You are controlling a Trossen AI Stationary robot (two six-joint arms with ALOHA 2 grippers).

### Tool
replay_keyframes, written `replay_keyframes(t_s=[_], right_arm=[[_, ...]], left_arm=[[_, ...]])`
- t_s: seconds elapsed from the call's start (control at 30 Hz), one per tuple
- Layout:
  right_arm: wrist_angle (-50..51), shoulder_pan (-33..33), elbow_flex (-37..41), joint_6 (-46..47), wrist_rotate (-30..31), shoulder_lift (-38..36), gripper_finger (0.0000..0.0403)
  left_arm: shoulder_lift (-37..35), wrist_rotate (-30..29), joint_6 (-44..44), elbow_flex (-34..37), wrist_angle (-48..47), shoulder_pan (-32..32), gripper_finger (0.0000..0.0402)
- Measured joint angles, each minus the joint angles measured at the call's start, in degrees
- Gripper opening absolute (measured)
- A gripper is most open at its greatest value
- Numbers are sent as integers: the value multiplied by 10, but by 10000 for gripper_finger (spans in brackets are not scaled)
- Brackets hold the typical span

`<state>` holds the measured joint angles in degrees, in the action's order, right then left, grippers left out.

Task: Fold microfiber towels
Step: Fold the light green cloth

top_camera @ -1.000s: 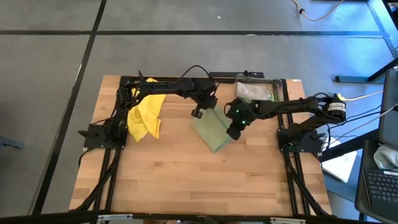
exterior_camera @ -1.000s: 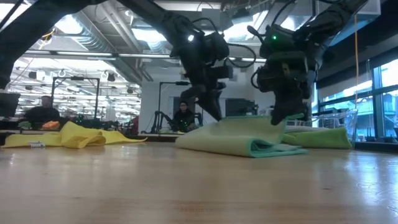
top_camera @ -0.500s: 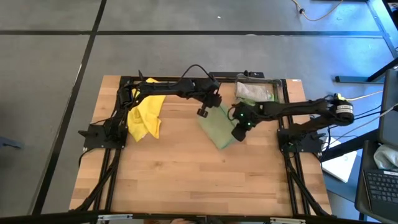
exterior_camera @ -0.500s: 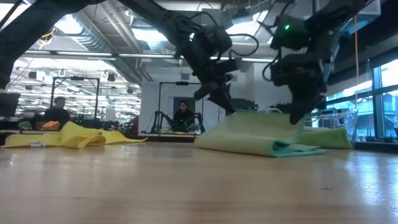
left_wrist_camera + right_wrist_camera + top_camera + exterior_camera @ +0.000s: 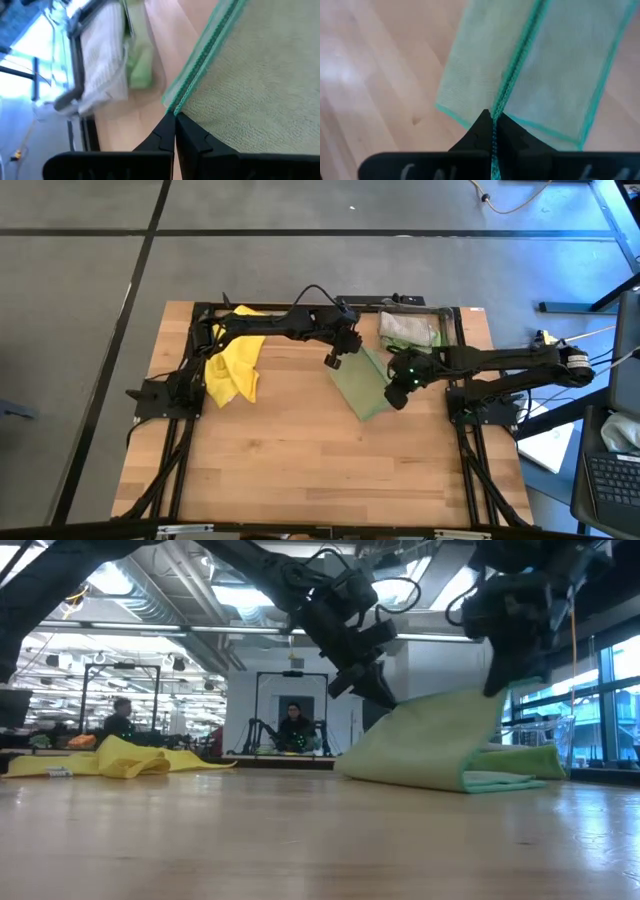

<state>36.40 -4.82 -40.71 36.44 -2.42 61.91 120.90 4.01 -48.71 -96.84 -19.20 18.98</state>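
A pale green towel (image 5: 365, 385) with a teal hem lies folded right of the table's middle, its lower fold (image 5: 440, 765) on the wood. My left gripper (image 5: 333, 360) is shut on its far left corner. My right gripper (image 5: 397, 398) is shut on its right edge, raised above the table (image 5: 497, 680). A yellow towel (image 5: 232, 365) lies crumpled at the table's far left. A grey-beige towel (image 5: 100, 70) and a bright green one (image 5: 140, 75) sit in the bin. My left gripper pinches a hemmed corner (image 5: 172, 107) of the pale green towel between its two fingers, slanting down from the table's left. That corner is held up off the wood. My right gripper pinches two hemmed edges laid together (image 5: 497, 111), so several layers, slanting down from the right. The towel hangs below the fingers, its lower fold on the table.
A clear plastic bin (image 5: 410, 328) stands at the far edge right of centre, just behind the towel. Black arm frames run along both table sides. Bare wood (image 5: 320, 470) fills the near half. People sit in the room beyond.
Both grippers have gone toward the table's right edge, staying shut. The right one has also risen, lifting the towel's right edge so the cloth slopes up from the table. The towel's lower fold has slid rightward along the wood.
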Motion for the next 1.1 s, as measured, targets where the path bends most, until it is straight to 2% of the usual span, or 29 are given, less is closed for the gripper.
replay_keyframes(t_s=[0.3, 0.47, 0.8, 1.1], right_arm=[[81, 55, 0, 78, 68, -2, 8], [117, 74, 0, 114, 82, -2, 8], [152, 82, 0, 129, 113, -2, 8], [201, 81, 0, 142, 153, -2, 8]], left_arm=[[0, 0, -20, 0, 89, -17, 0], [0, 24, -17, 0, 111, -18, 0], [20, 30, -5, 0, 113, -13, 0], [53, 25, 11, 0, 156, -11, 0]])
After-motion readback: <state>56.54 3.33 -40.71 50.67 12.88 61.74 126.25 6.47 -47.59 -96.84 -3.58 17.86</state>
